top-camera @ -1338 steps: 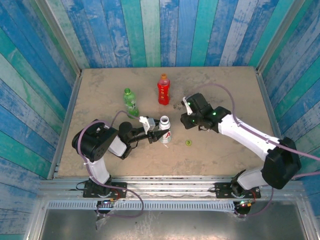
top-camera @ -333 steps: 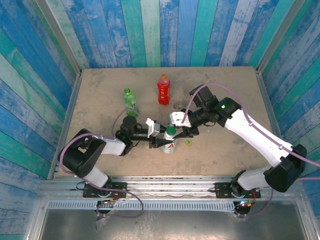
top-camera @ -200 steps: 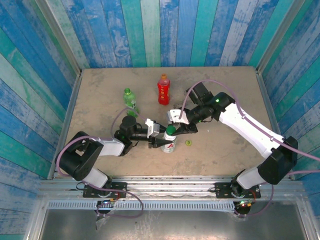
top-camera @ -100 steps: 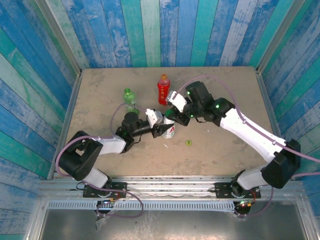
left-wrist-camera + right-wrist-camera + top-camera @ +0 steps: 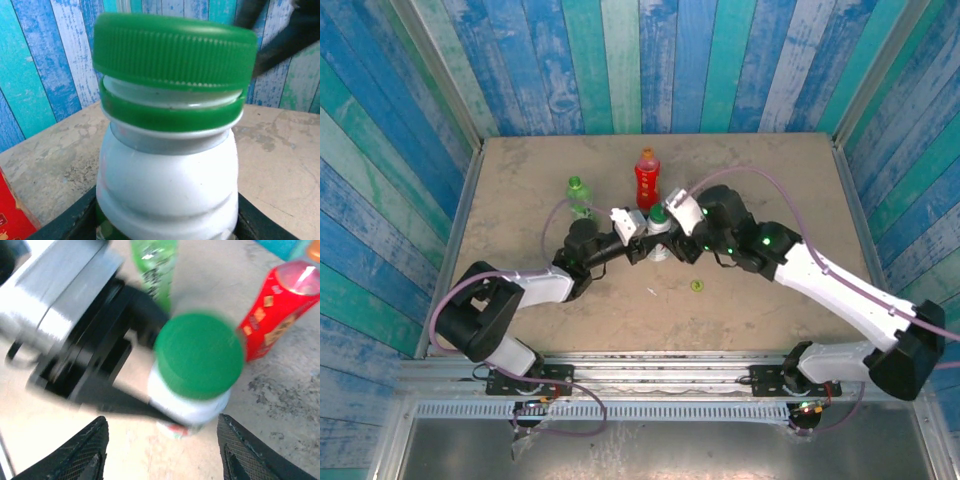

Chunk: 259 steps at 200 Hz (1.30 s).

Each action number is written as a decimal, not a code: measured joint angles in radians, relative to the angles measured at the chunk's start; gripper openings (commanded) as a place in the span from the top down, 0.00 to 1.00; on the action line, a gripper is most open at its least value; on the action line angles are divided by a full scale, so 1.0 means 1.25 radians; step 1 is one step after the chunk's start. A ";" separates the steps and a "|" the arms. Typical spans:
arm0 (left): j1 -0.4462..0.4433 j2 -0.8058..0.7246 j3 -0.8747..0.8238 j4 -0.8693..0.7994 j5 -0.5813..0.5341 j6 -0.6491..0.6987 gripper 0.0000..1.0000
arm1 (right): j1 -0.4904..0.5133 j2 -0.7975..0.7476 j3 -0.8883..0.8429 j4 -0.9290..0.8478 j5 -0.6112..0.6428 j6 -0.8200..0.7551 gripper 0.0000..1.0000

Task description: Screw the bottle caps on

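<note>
Both arms reach to the counter's (image 5: pixel 520 300) middle; left pincer (image 5: pixel 640 243) clamps the white plastic bottle (image 5: pixel 167 200), wide dark green screw cap (image 5: pixel 172 50) on its neck; right pincer (image 5: pixel 162 419) spread apart about the cap; three bottles, four caps, counting red plastic bottle (image 5: pixel 647 183), clear green bottle (image 5: pixel 581 203), loose yellow-green cap (image 5: pixel 696 285).

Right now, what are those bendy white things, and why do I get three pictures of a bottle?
Those are two robot arms with pincer grippers. One picture looks down from above; the other two come from little cameras on each wrist. On the table stand a red bottle and a green bottle, and a small yellow-green cap lies loose. The left gripper squeezes a white bottle with a dark green cap on top. The right gripper is open, close to that cap.
</note>
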 measured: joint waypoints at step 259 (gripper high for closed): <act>0.007 -0.104 0.002 -0.245 0.381 0.164 0.48 | -0.043 0.066 0.148 -0.229 -0.316 -0.462 0.70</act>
